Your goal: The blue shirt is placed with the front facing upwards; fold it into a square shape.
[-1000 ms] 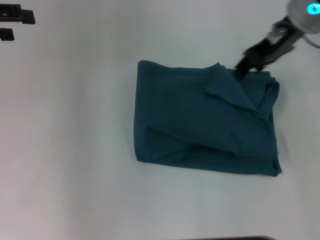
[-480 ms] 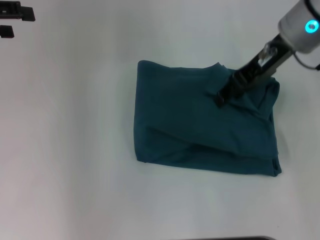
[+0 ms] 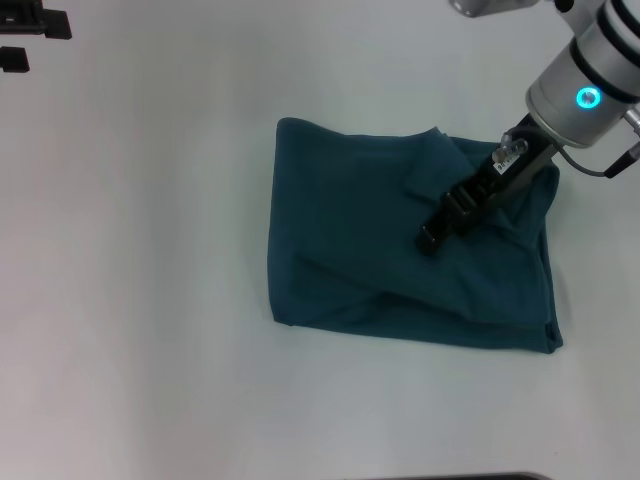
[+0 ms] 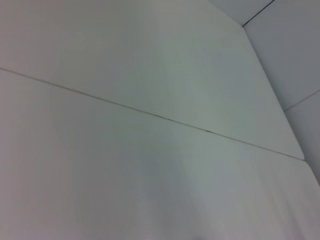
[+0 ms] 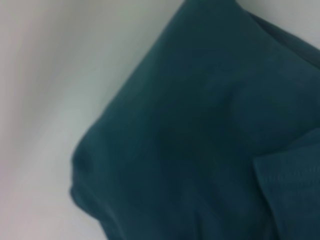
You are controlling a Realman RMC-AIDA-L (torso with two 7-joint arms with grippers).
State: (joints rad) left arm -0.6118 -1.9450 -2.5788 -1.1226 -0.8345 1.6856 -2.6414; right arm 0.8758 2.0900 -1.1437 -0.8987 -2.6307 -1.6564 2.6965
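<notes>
White tabletop filled the scene, plain and matte, with a thin seam crossing it in the left wrist view. On it lay the blue shirt, folded into a rough rectangle with a loose flap near its far right corner. Compared with a second before, the right gripper had travelled from that far corner inward over the shirt, reaching toward its middle; whether its fingers were parted or closed could not be told. Black parts of the left gripper sat far off to the shirt's left.
</notes>
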